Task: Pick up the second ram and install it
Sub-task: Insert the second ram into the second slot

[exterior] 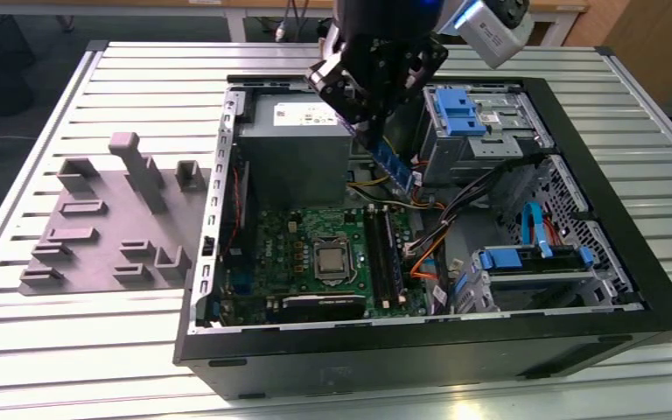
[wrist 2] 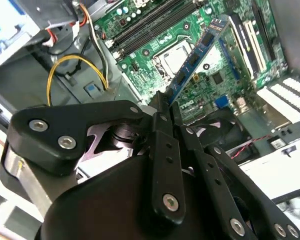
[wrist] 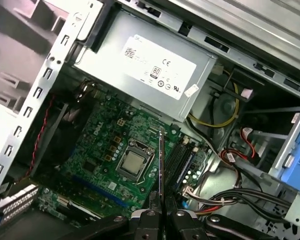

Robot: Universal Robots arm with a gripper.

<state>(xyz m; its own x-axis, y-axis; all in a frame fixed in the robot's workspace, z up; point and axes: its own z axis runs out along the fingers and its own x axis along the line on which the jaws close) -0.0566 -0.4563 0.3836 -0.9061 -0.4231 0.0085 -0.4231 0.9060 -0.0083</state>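
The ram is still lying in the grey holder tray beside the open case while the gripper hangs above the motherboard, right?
Not quite. The ram is not in the tray; the gripper is shut on it and holds it above the motherboard. The second wrist view shows the blue stick running out from between the fingers. The rest holds.

Second ram held in the air over the open case

The ram is a long, narrow blue board with black chips, tilted, one end clamped between the gripper's fingers; it hangs above the motherboard, apart from its slots, edge-on in the first wrist view.
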